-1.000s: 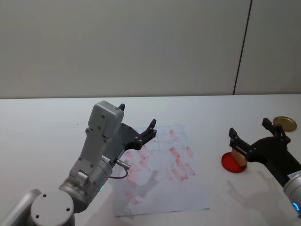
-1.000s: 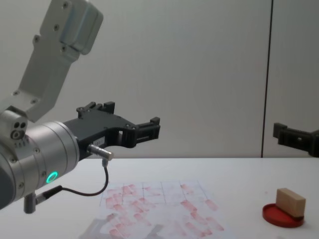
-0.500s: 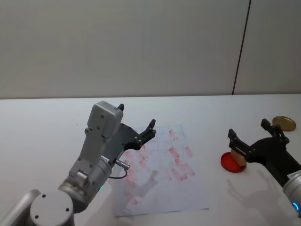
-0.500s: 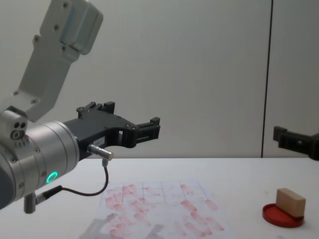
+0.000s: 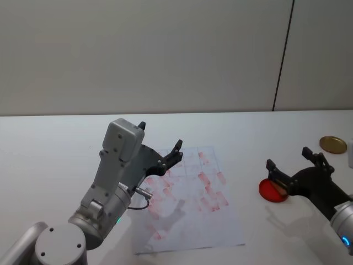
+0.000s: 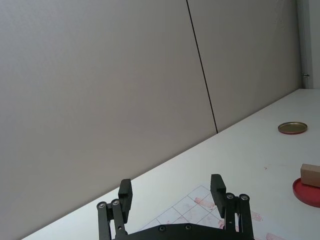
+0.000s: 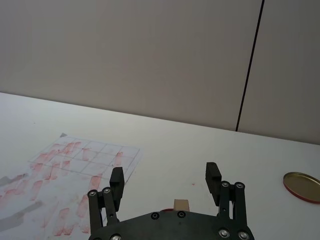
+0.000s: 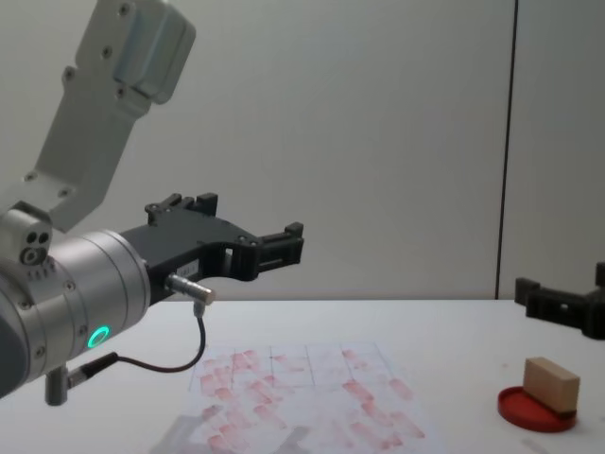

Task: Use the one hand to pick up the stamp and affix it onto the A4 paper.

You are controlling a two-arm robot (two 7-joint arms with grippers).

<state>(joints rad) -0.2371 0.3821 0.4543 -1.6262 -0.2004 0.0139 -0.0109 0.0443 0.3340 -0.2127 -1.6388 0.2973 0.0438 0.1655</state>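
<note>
The stamp [image 8: 551, 383], a small tan wooden block, stands on a round red ink pad [image 8: 535, 410] at the right of the table. My right gripper [image 8: 563, 301] hangs open just above and behind it; the right wrist view shows the stamp [image 7: 180, 204] low between the spread fingers of that gripper [image 7: 165, 180]. In the head view the right gripper [image 5: 288, 159] covers most of the stamp above the pad [image 5: 270, 190]. The A4 paper [image 5: 193, 215], covered in reddish marks, lies flat mid-table. My left gripper [image 5: 161, 141] is held open above the paper's left part.
A gold round lid [image 5: 333, 144] lies at the far right of the table, beyond the ink pad. The big silver left arm [image 8: 76, 303] with a green ring light fills the chest view's left. A plain wall stands behind the white table [image 5: 55, 143].
My right gripper has come down closer to the stamp, still open. The left arm, the stamp and the paper have not moved.
</note>
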